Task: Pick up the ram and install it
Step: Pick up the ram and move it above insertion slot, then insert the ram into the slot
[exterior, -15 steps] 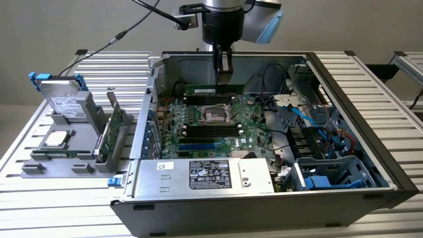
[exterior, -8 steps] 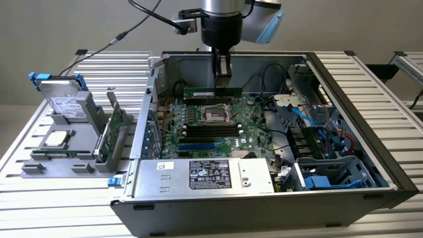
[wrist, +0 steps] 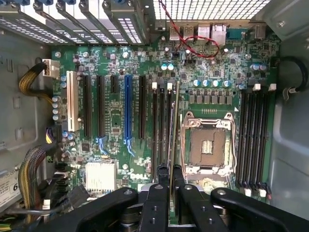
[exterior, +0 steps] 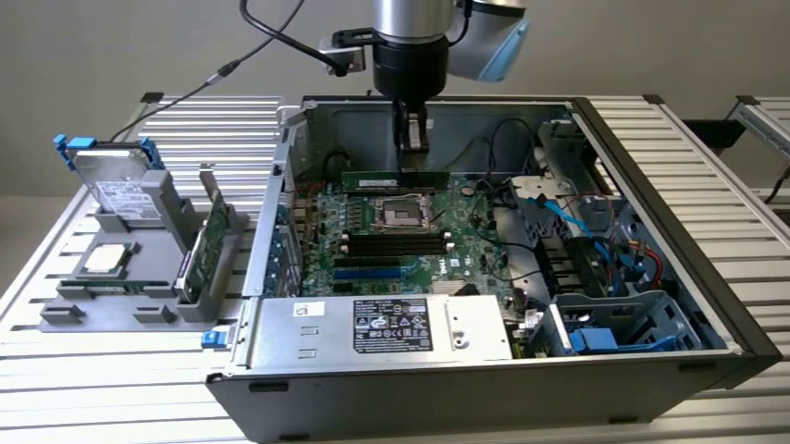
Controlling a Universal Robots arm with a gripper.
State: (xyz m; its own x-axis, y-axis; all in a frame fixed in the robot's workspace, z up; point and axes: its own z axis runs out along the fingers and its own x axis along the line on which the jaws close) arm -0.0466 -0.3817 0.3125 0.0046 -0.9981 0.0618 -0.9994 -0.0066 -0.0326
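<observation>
Wrist view has the ram clamped edge-on between the fingers of my gripper. It sits straight below the hand, with its long axis running parallel to the memory slots beside the CPU socket. From the exterior view, the stick hangs level under the hand, low over the motherboard inside the case. It doesn't touch a slot. I count one ram, one gripper, one socket and two slot banks, seemingly four slots each.
</observation>
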